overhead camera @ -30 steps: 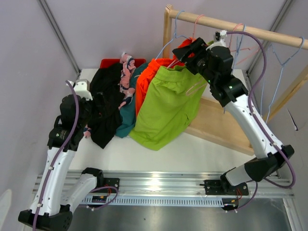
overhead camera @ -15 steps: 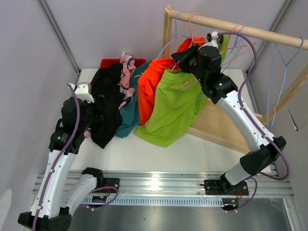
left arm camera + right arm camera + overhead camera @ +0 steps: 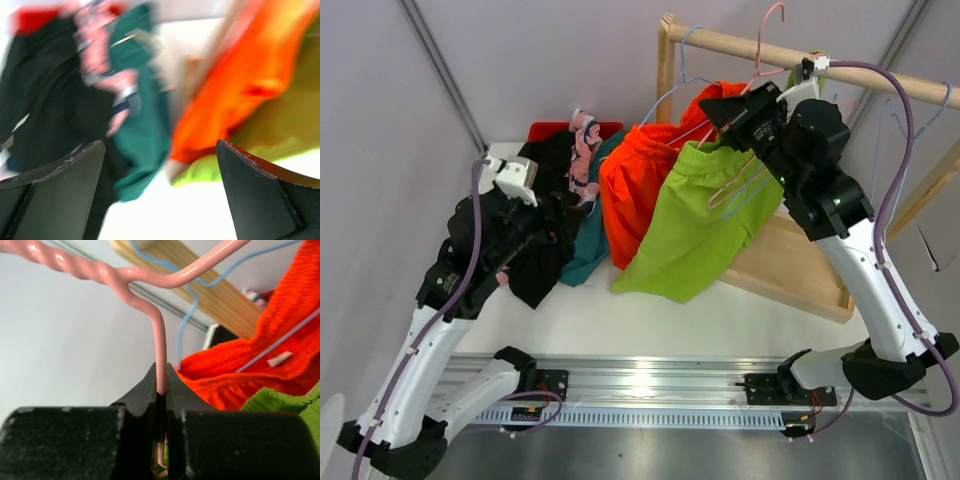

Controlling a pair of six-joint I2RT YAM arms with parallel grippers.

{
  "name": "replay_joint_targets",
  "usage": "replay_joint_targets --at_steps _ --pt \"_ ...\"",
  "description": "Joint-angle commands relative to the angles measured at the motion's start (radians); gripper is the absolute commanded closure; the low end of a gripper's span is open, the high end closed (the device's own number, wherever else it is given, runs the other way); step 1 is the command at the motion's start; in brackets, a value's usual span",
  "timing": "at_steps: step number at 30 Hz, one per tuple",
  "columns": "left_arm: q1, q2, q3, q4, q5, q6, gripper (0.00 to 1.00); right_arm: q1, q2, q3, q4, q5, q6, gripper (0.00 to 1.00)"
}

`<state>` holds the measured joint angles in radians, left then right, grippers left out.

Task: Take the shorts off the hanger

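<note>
My right claw (image 3: pixel 161 390) is pinched shut on the pink hanger (image 3: pixel 159 335), on the wire just under the twist. Lime shorts (image 3: pixel 695 230) hang off it, with orange shorts (image 3: pixel 640 185) just beside. Black shorts (image 3: pixel 542 170), patterned shorts (image 3: pixel 582 150) and teal shorts (image 3: pixel 588 250) are heaped on the table (image 3: pixel 720 310). My left claw (image 3: pixel 160 165) is wide open, holds nothing and faces the heap. Versus half a second ago, the hanger is higher, its hook now above the rail (image 3: pixel 750 45). The lime shorts have moved up and right, and the left arm has moved closer to the heap.
</note>
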<state>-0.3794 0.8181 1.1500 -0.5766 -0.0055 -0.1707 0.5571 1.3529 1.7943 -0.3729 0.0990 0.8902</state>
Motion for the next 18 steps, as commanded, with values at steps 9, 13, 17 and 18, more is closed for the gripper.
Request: replay_joint_targets --at_steps 9,13,17,18 --pt "-0.191 0.023 -0.048 0.561 0.573 -0.107 0.01 0.061 -0.018 0.062 0.124 -0.18 0.052 1.0" --pt "-0.256 0.047 -0.085 0.682 0.607 -0.142 0.01 0.064 -0.017 0.057 0.127 -0.182 0.055 1.0" --pt "-0.326 0.091 -0.124 0.773 0.63 -0.159 0.01 0.066 -0.018 0.05 0.14 -0.18 0.055 1.0" --pt "-0.34 0.105 -0.133 0.79 0.625 -0.162 0.0 0.066 -0.02 0.045 0.144 -0.18 0.056 1.0"
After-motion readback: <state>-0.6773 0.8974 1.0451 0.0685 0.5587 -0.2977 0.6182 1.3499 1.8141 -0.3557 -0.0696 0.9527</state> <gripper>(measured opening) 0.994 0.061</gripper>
